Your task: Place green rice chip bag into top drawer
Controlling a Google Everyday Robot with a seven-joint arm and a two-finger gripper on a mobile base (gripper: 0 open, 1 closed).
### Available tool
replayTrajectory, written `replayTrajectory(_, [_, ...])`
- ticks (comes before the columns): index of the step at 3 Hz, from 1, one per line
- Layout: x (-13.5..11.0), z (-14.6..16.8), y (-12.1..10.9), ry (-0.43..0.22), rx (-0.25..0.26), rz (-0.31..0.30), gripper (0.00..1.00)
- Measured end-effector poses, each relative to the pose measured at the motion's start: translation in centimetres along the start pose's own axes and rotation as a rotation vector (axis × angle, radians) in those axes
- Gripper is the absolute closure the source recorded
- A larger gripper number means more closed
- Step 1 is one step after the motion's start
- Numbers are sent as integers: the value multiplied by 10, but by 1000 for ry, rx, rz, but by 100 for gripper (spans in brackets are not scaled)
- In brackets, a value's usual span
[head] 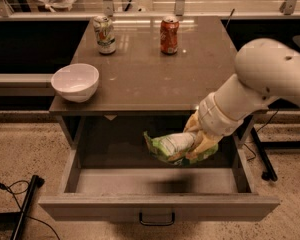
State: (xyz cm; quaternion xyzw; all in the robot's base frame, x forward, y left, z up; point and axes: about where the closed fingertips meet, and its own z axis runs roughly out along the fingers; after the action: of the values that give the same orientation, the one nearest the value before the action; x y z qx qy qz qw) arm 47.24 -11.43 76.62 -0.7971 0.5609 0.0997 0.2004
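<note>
The green rice chip bag (pixel 171 147), crumpled light green and white, hangs over the open top drawer (pixel 115 181), just above its pale inner floor and casting a shadow there. My gripper (pixel 197 144) is shut on the bag's right end, with yellowish fingers (pixel 206 143) wrapped around it. The white arm reaches in from the right, from above the level of the tabletop. The drawer is pulled fully out, and its small dark handle (pixel 157 218) shows on the front panel.
On the grey tabletop (pixel 155 69) stand a white bowl (pixel 75 81) at the left edge, a green-white can (pixel 104 35) and an orange-red can (pixel 169 35) at the back. A black cable and rod (pixel 24 204) lie on the floor at the left.
</note>
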Motion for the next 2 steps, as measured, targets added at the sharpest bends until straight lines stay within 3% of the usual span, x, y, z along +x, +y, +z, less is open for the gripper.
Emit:
replayTrajectory(1, [23, 44, 17, -1, -24, 39, 100])
replayTrajectory(2, [35, 69, 24, -22, -3, 86, 84])
